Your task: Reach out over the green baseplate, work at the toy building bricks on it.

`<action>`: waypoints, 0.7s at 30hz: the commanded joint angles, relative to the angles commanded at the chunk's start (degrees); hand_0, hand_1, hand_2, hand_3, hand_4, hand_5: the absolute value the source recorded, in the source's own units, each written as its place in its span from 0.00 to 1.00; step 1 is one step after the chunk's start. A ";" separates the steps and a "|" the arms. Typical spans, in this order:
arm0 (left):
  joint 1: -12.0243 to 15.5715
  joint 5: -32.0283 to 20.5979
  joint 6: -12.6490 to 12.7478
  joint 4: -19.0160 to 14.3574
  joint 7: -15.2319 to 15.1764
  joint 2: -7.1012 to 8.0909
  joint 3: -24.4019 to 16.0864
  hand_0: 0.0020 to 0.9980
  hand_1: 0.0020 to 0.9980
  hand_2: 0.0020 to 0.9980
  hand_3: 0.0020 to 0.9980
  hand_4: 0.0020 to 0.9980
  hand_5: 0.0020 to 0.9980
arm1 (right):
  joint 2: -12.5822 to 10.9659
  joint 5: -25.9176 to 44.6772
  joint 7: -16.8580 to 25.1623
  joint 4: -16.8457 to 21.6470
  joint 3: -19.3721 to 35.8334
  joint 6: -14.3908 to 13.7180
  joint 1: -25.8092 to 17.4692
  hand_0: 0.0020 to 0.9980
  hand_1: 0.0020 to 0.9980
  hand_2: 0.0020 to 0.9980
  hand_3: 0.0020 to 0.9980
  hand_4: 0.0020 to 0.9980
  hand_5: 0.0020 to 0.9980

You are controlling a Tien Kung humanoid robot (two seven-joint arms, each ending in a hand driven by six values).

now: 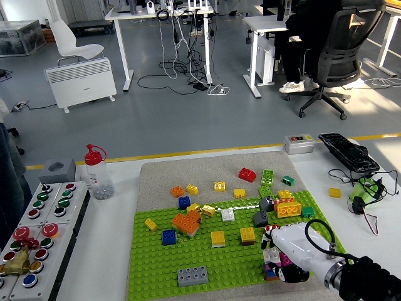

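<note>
Baseplate [188, 257]: studded plastic, matt green. Bricks [217, 237]: smooth glossy plastic. Mat [163, 175]: grey, felt-like, rough. Right hand [294, 251]: glossy white shell. Bottle [98, 174]: clear plastic.

Office-style robotics lab, white desks [156, 15] trailing cables, black office chair [338, 53], electric heater [79, 81] standing on grey floor, button console [37, 229] sitting on test table [100, 263]

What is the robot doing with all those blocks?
The robot's right hand is reaching in from the right over the green baseplate, with its fingers down on a little stack of bricks near the plate's front right part. Whether it really grips them is hard to tell. Lots of other bricks, like a gray brick, lie loose on the plate. The left hand is not in view.
</note>
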 joint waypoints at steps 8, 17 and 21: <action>0.01 0.15 0.02 0.00 0.02 -0.03 -0.09 0.69 0.70 0.68 0.62 0.35 1.00 | 0.15 0.12 0.06 -0.48 -0.38 -0.03 0.03 0.13 0.32 0.55 0.53 0.51 0.11; -0.03 0.15 0.04 0.00 0.02 -0.05 -0.08 0.69 0.70 0.68 0.62 0.35 1.00 | 0.25 0.04 -0.04 -1.13 -0.48 0.03 0.05 0.13 0.32 0.55 0.53 0.51 0.11; -0.04 0.20 0.04 0.00 0.01 -0.04 -0.08 0.69 0.70 0.68 0.62 0.35 1.00 | 0.22 0.17 -0.27 -1.00 -0.45 0.30 0.02 0.13 0.32 0.55 0.53 0.51 0.11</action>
